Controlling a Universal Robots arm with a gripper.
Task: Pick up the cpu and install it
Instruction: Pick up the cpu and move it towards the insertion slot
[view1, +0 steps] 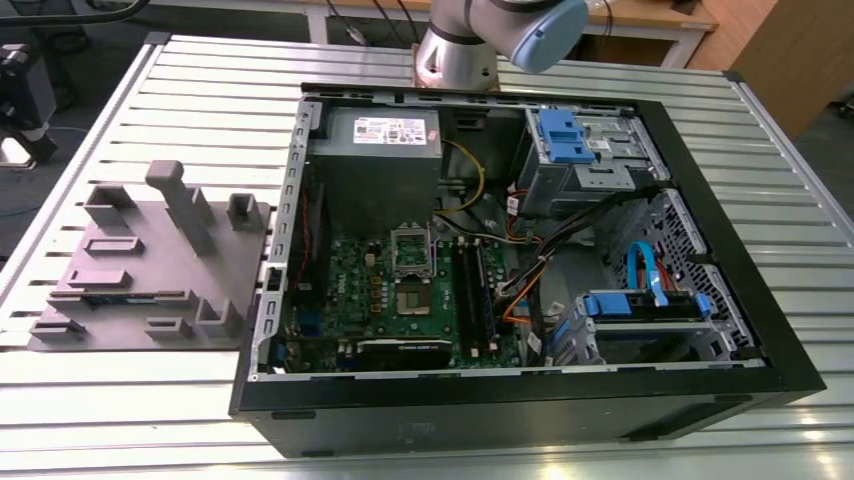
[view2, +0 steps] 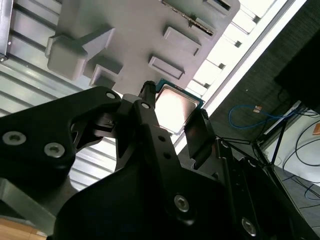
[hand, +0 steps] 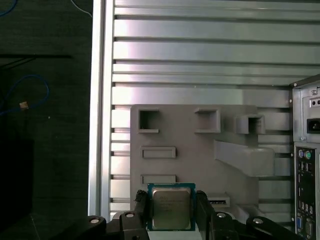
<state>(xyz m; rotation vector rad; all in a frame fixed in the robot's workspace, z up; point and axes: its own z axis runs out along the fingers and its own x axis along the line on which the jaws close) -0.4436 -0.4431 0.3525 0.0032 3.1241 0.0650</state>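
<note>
The cpu (hand: 171, 207) is a small square chip with a silvery top and a thin rim. It sits between the two black fingers (hand: 140, 206) of my gripper (hand: 171, 199), which is shut on its edges. In the second wrist view the cpu (view2: 174, 106) shows from the side, held in the gripper (view2: 173, 116) well above the grey moulded tray (view2: 135, 35). That tray (hand: 200, 150) lies on the slatted table far below the chip. In the exterior view the motherboard's socket (view1: 408, 301) lies inside the open computer case (view1: 534, 400), with its metal frame (view1: 411, 247) standing just behind it.
The grey tray (view1: 147, 260) rests at the exterior view's left, beside the case, and a long thin memory stick (view1: 120, 297) lies in it. The arm's base (view1: 461, 45) stands behind the case. Cables, drive bays and a power supply (view1: 380, 135) crowd the case.
</note>
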